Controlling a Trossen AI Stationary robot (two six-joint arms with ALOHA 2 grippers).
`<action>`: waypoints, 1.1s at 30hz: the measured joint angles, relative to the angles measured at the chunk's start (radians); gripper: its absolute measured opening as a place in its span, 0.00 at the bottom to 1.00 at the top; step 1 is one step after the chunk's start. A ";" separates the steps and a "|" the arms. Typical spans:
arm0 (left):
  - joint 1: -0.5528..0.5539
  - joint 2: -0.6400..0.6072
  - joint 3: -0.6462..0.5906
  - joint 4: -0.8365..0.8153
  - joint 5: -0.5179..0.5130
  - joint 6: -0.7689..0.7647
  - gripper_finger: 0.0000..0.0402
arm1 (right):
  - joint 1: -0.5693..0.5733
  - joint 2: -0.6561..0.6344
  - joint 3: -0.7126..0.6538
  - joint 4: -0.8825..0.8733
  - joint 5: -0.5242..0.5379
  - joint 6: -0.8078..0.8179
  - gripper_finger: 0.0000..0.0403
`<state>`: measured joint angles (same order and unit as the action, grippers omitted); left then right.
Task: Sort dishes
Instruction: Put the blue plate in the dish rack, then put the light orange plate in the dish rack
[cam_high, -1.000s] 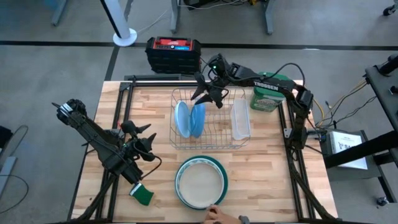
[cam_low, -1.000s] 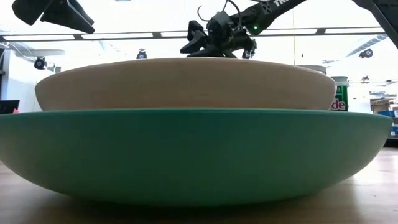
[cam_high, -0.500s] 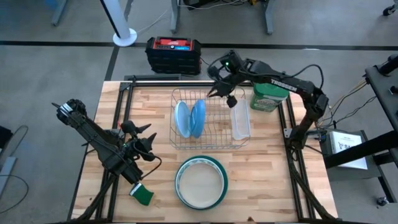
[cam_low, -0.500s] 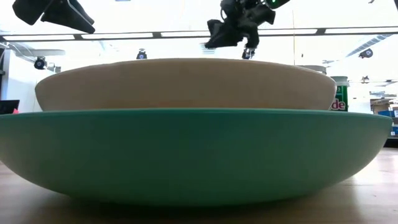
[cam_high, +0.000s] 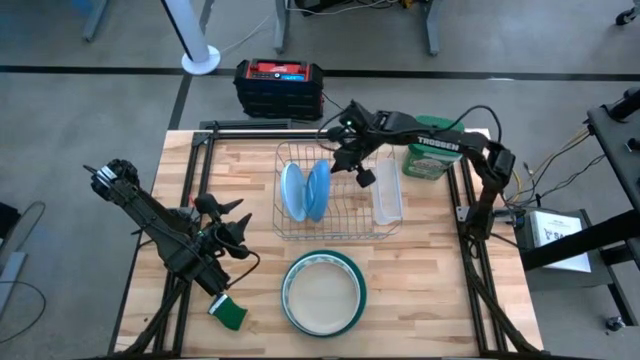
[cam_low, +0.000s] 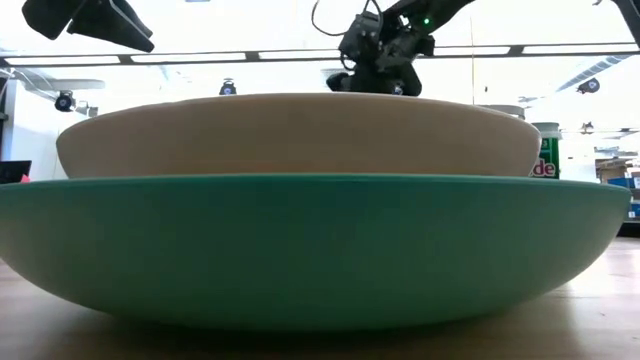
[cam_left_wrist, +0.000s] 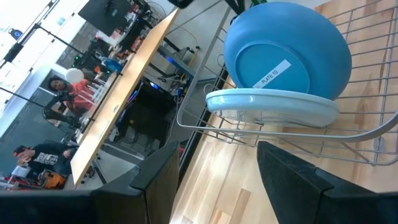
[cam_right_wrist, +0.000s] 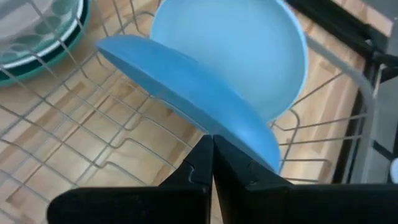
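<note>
Two light blue plates (cam_high: 305, 190) stand on edge in the wire rack (cam_high: 340, 225), apparently sorted; the cream plate (cam_high: 321, 295) and teal-rimmed plate (cam_high: 352, 271) wait stacked before it. Above the rack, the right gripper (cam_high: 348, 158) hangs empty, fingers together; left gripper (cam_high: 232, 228) waits beside it, jaws parted.

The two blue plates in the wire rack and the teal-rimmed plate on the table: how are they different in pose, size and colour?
The blue plates stand on edge in the wire rack; the teal-rimmed plate lies flat on the table. The blue plates are smaller; the teal-rimmed plate is the largest. The blue plates are empty; the teal-rimmed plate holds a cream plate. All are round.
</note>
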<state>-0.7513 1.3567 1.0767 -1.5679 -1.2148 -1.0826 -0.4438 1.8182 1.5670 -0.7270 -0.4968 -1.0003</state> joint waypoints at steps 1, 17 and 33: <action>0.000 0.000 0.000 0.000 0.000 0.000 0.51 | 0.008 0.005 -0.001 0.011 0.008 0.000 0.00; 0.000 0.000 0.000 0.000 -0.001 0.000 0.51 | 0.078 0.009 -0.001 0.239 0.130 0.027 0.00; 0.001 0.001 0.008 0.065 -0.005 -0.039 0.51 | 0.090 -0.171 -0.019 0.000 0.467 0.138 0.00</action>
<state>-0.7506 1.3575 1.0848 -1.5034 -1.2196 -1.1214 -0.3541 1.6476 1.5476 -0.7270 -0.0298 -0.8619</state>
